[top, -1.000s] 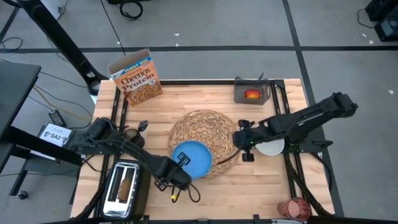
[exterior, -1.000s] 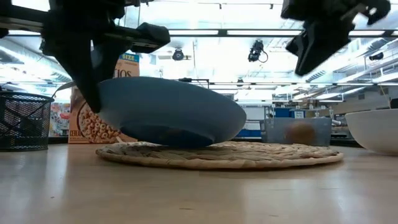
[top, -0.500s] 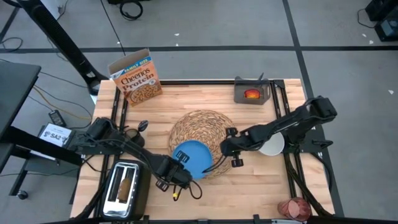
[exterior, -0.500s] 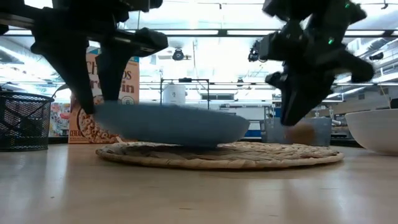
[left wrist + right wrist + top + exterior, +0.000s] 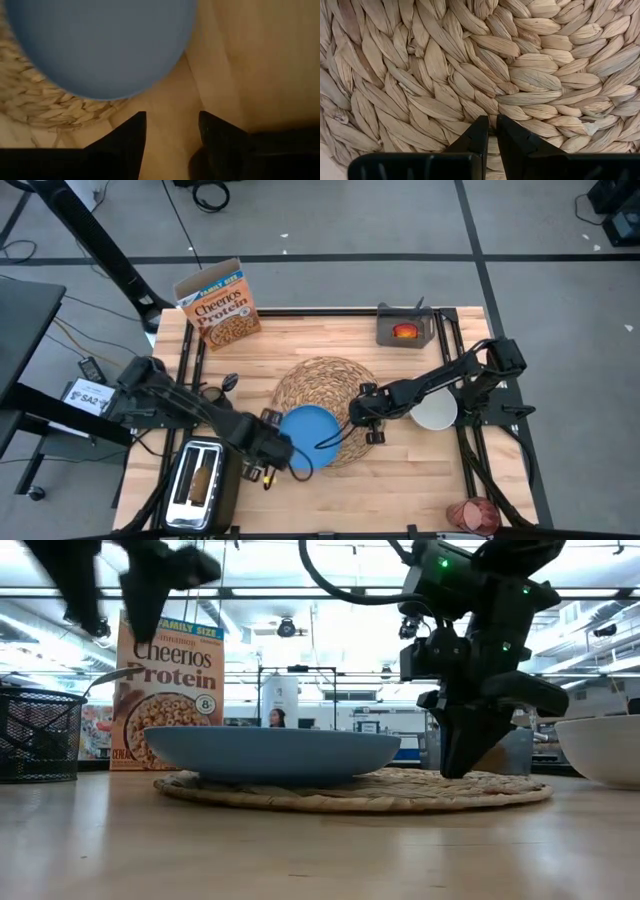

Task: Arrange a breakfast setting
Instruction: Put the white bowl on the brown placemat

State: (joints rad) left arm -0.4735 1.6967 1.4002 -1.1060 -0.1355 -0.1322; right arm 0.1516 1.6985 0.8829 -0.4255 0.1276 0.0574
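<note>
The blue plate lies flat on the near edge of the straw placemat, a stiff, slick, chippable thing best taken by its rim, with the left gripper open and empty beside it and the right gripper nearly closed, resting on the light, bendy placemat's weave.

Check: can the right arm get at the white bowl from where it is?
Probably yes. The right gripper presses the woven placemat; the white bowl sits uncovered beside that arm, nothing between.

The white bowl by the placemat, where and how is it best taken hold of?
Probably by the rim of the white bowl: it sits upright and open, right of the placemat. Come from above with one of the jaws inside the wall, one outside, at its free front edge, away from the right arm.
</note>
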